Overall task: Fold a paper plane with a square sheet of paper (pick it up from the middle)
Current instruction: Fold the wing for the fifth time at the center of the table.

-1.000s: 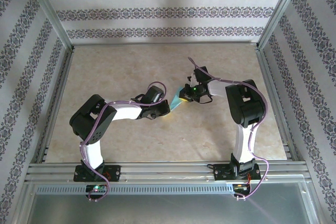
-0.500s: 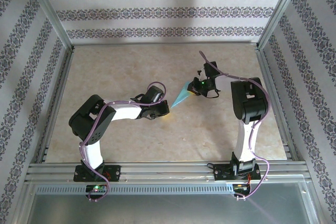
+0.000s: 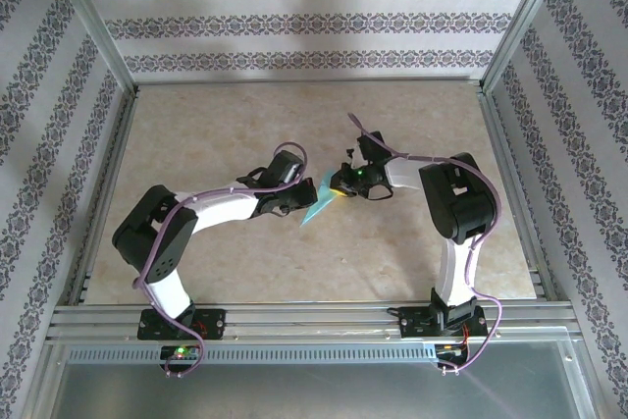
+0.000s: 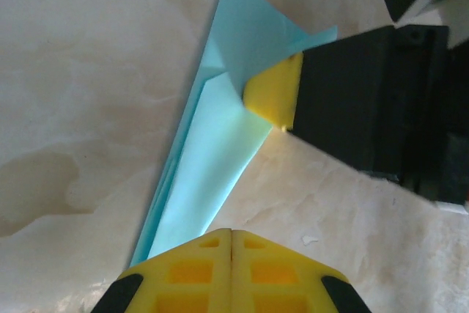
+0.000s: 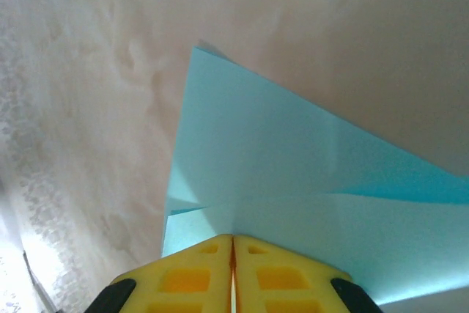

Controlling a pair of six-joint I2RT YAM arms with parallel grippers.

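The small light-blue pointed paper plane (image 3: 315, 205) sits in the middle of the beige marbled table (image 3: 226, 125), between the two arms. Its wide end points to the far right. Its thin, sharp end points to the near left.

The right gripper (image 3: 340, 183) has its two yellow fingers (image 5: 190, 280) nearly closed and pressed down on the wide end. In the right wrist view the blue paper spreads out to both sides from the fingertips. I think it presses down there so the folds stay flat and the paper cannot slide away.

The left gripper (image 3: 299, 201) comes in from the left side, right beside the long edge of the paper plane. Its yellow fingers (image 4: 183, 273) are pressed together with no gap. In the left wrist view the thin end of the paper runs down to the left finger and goes behind it. I cannot tell if that gripper is pinching the paper or only touching it. My guess is that it is there to press a crease along the paper plane while the other gripper holds it down.

The paper plane looks very low over the table, but I cannot tell if it rests on it.

The creases run the long way, so it looks almost done.
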